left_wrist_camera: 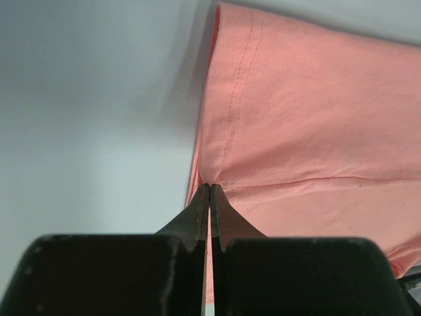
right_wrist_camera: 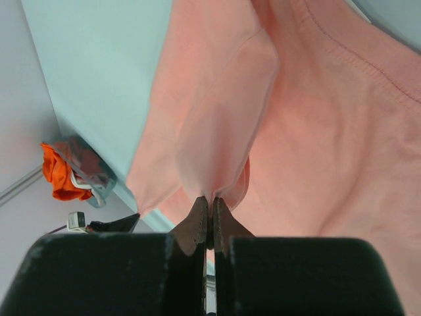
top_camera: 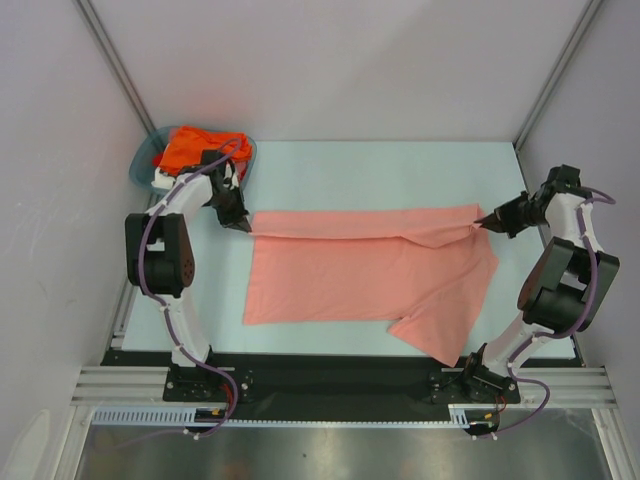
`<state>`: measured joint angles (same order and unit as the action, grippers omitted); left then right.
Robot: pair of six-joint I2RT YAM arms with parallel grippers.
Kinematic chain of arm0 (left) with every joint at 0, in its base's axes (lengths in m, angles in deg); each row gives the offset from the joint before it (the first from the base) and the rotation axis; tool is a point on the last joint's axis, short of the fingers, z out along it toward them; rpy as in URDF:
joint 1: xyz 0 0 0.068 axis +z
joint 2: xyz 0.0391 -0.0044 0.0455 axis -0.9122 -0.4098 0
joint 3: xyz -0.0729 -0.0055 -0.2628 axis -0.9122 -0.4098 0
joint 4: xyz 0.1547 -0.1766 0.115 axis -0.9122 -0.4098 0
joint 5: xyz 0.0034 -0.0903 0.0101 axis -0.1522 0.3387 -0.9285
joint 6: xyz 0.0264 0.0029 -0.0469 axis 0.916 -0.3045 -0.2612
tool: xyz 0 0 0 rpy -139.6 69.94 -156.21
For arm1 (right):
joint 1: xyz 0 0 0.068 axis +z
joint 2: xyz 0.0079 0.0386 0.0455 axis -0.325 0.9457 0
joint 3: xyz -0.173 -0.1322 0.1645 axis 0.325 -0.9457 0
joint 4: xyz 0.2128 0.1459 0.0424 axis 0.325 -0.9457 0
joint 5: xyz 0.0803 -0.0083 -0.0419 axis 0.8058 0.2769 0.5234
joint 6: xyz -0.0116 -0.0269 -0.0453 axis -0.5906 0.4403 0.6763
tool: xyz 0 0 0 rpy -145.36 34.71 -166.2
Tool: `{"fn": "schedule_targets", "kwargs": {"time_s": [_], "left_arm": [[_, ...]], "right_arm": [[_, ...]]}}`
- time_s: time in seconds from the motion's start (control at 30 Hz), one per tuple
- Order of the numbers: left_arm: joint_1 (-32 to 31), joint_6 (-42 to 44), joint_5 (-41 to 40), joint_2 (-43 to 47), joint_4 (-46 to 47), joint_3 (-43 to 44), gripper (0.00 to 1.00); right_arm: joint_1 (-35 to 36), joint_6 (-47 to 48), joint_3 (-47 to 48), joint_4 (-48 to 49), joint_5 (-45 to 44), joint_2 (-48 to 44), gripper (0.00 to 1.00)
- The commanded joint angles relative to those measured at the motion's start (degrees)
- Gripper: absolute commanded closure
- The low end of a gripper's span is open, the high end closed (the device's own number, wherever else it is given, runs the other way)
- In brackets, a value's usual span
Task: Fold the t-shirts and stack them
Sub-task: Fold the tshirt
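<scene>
Salmon-pink t-shirt [top_camera: 370, 275] in the middle of the pale table [top_camera: 400, 165], laid lengthwise from left to right and mostly flat. Along its far edge, a strip of cloth doubled over toward the near side, stretched in a fairly straight line between the two arms. At the near right corner, a sleeve splayed out toward the base of the right arm, reaching about to the table's near edge.

Left fingers [top_camera: 240, 222] clenched on the shirt's far left corner, at the hem. Seen from the left wrist, fingertips [left_wrist_camera: 197, 214] pressed together with only a sliver of pink cloth between them, and a stitched hem line running away from the tips.

Right fingers [top_camera: 490, 220] likewise pinched tight, on the shirt's far right end. Seen from the right wrist, fingertips [right_wrist_camera: 196, 217] closed on a bunched ridge of fabric, with a ribbed seam curving off to the right — collar or sleeve edge, hard to say which.

Both grips at about the same depth on the table and well apart, with the shirt's whole length between them.

Orange t-shirt [top_camera: 195, 148] crumpled in the teal basket [top_camera: 143, 165] at the table's far left corner, just behind the left arm. Some pale cloth tucked beneath it — too little showing to identify. Not touching the pink shirt.
</scene>
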<state>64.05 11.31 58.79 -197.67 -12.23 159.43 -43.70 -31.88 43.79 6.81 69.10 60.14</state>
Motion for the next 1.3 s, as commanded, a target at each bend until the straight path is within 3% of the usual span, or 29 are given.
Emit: {"fn": "schedule_targets", "kwargs": {"time_s": [0.0,0.43,1.27], "left_arm": [[-0.8,1.7,-0.8,2.5,0.9,-0.9,1.0],[-2.1,0.9,-1.2,2.5,2.7,-5.1,1.0],[-3.1,0.3,-4.1,-3.0,2.9,-5.2,1.0]], "right_arm": [[-0.3,0.4,-0.3,1.8,-0.7,-0.7,1.0],[-0.9,1.6,-1.3,1.5,-1.8,0.0,1.0],[-1.9,3.4,-4.2,2.2,-1.8,0.7,1.0]]}}
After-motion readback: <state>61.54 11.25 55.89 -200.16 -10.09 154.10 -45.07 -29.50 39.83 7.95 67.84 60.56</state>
